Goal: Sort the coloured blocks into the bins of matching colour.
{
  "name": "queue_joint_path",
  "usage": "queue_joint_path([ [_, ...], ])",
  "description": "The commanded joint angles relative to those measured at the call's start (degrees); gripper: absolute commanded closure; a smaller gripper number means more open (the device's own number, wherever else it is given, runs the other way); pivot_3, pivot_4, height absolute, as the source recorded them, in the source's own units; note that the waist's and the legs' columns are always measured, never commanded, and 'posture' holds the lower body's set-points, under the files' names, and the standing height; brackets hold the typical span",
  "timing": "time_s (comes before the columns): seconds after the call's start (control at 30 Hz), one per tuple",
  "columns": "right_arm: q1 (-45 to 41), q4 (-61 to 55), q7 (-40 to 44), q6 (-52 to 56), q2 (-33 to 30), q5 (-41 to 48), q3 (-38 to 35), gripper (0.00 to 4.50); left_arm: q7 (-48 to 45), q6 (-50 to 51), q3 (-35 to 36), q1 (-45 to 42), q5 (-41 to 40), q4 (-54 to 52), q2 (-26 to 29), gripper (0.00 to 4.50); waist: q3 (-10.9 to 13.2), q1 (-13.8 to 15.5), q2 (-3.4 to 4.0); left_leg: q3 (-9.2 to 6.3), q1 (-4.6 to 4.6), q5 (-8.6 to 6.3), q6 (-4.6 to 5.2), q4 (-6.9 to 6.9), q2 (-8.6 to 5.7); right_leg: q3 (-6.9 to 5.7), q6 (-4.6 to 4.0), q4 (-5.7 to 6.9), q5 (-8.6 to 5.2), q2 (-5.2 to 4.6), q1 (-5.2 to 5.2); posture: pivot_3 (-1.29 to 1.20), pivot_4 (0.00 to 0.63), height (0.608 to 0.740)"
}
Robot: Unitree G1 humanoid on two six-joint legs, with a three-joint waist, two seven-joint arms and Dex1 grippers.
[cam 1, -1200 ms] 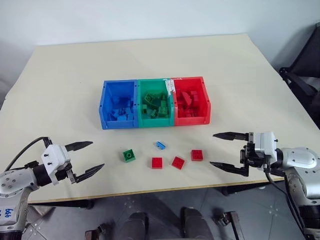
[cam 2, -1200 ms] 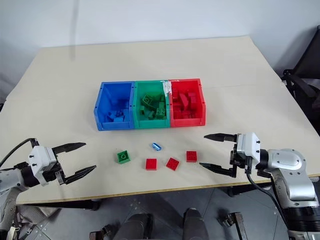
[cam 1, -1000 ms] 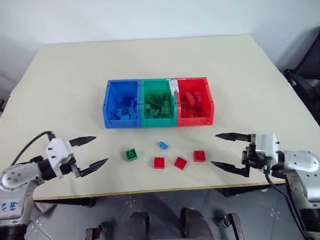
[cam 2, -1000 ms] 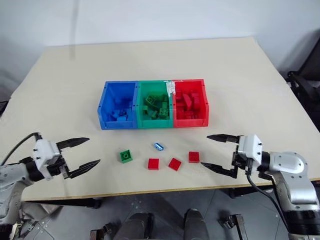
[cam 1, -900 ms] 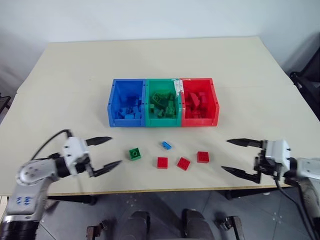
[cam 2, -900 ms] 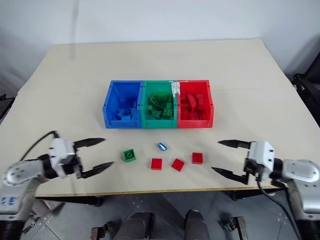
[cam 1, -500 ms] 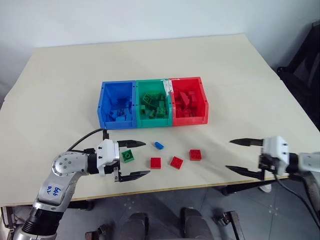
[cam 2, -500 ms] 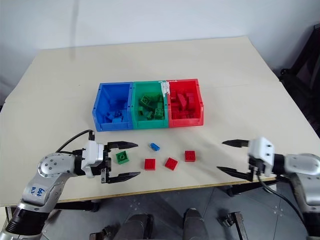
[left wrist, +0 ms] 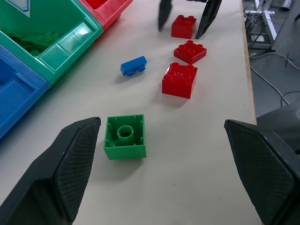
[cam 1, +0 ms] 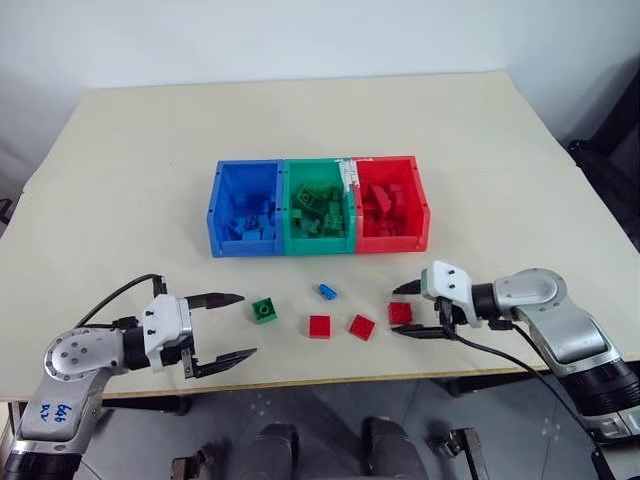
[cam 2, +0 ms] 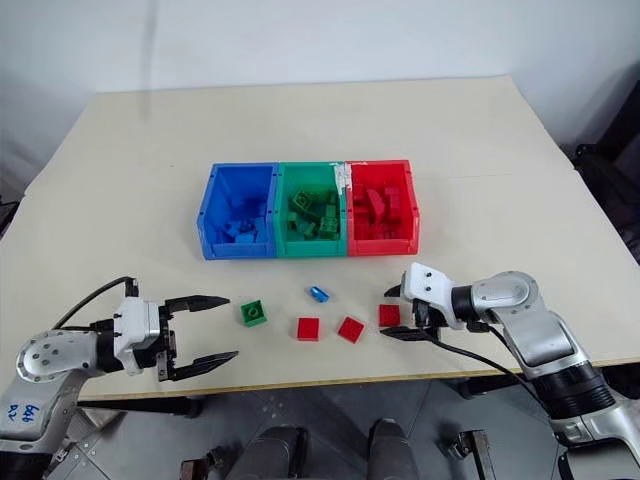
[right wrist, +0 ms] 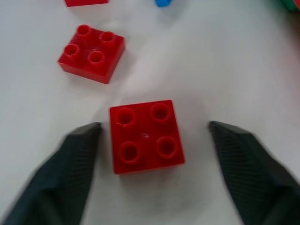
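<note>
Three joined bins stand mid-table: blue, green and red, each holding several blocks of its own colour. Loose in front lie a green block, a small blue block and three red blocks. My right gripper straddles the rightmost red block; its fingers stand on both sides of it with gaps. My left gripper is wide open just left of the green block, with nothing in it.
The table's front edge runs close in front of the loose blocks and both grippers. Bare tabletop stretches to the left, right and beyond the bins.
My right gripper swung left and down over the rightmost red block, and its fingers narrowed. My left gripper drew back from around the green block. The head camera shifted.
</note>
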Motion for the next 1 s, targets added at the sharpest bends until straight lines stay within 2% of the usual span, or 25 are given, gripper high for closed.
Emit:
queue_joint_path([
  [0.03,0.0,1.1,0.5,-2.1,-2.0,-3.4,1.1,1.93,0.2,-0.7,1.5,1.3,-0.9,-3.0,0.3,0.0,0.0,-0.4,-0.01,0.0,0.01,0.0,0.0,0.0,0.0,0.0,0.0,0.0,0.0,0.01,0.01,0.0,0.15,0.74],
  [0.1,-0.2,1.3,1.2,-2.7,-2.4,-2.5,0.4,2.7,0.3,-0.7,1.7,1.4,-1.0,-3.1,0.3,0.0,0.0,-0.4,-0.01,0.01,0.02,0.01,-0.01,0.02,0.0,-0.01,0.0,0.01,0.0,0.0,0.03,0.0,0.15,0.74],
  [0.17,-0.5,0.8,1.4,-3.0,-1.8,-0.2,-1.3,3.03,0.5,-0.6,1.8,1.6,-1.2,-3.3,0.1,0.0,0.0,-0.4,-0.01,0.0,0.03,0.01,-0.01,0.03,0.0,-0.01,0.0,0.01,0.0,0.0,0.06,0.0,0.15,0.74],
  [0.23,-1.2,0.3,0.6,-2.6,0.1,3.1,-4.0,3.02,1.0,-0.6,2.3,1.9,-1.4,-3.5,-0.2,0.0,0.0,-0.5,-0.01,0.0,0.03,0.01,-0.01,0.03,0.0,-0.02,0.0,0.01,0.0,0.0,0.06,0.0,0.15,0.74],
  [0.37,-7.7,3.1,-6.7,4.4,4.7,7.2,-9.9,3.02,3.6,0.0,5.3,3.5,-2.5,-3.6,-1.4,0.0,0.0,-1.1,0.01,0.05,0.02,0.01,-0.02,-0.04,0.05,0.03,0.0,0.02,0.0,0.02,-0.04,0.0,0.15,0.74],
  [0.57,-19.2,15.4,-16.2,1.3,8.9,1.1,-10.0,3.02,7.2,1.3,9.1,5.6,-5.1,-3.3,-4.1,0.0,0.0,-1.0,0.01,0.06,0.01,-0.01,-0.07,-0.08,0.05,0.0,-0.03,0.03,-0.01,0.02,-0.1,0.0,0.15,0.74],
  [0.7,-24.3,23.6,-18.7,-4.1,12.4,-1.3,-9.4,3.02,7.3,0.7,10.3,6.2,-5.1,-2.6,-4.2,0.0,0.0,-1.0,0.01,0.1,-0.01,-0.01,-0.06,-0.1,0.01,0.0,-0.03,0.03,-0.02,0.02,-0.16,0.0,0.15,0.74],
  [0.87,-27.2,28.7,-19.6,-7.2,14.0,-1.8,-10.1,1.34,6.5,0.9,10.3,6.0,-4.9,-2.4,-3.6,0.0,0.0,-0.9,0.02,0.09,-0.02,-0.02,-0.05,-0.09,0.02,-0.02,-0.05,0.05,-0.02,0.0,-0.15,0.0,0.15,0.74],
  [1.0,-24.3,24.8,-15.3,-7.7,11.9,1.2,-11.7,0.03,5.8,2.3,9.2,4.8,-5.3,-2.6,-3.0,0.0,0.0,-0.9,0.02,0.09,-0.02,-0.04,-0.02,-0.1,0.02,-0.03,-0.05,0.04,-0.02,-0.01,-0.15,0.0,0.15,0.74],
])
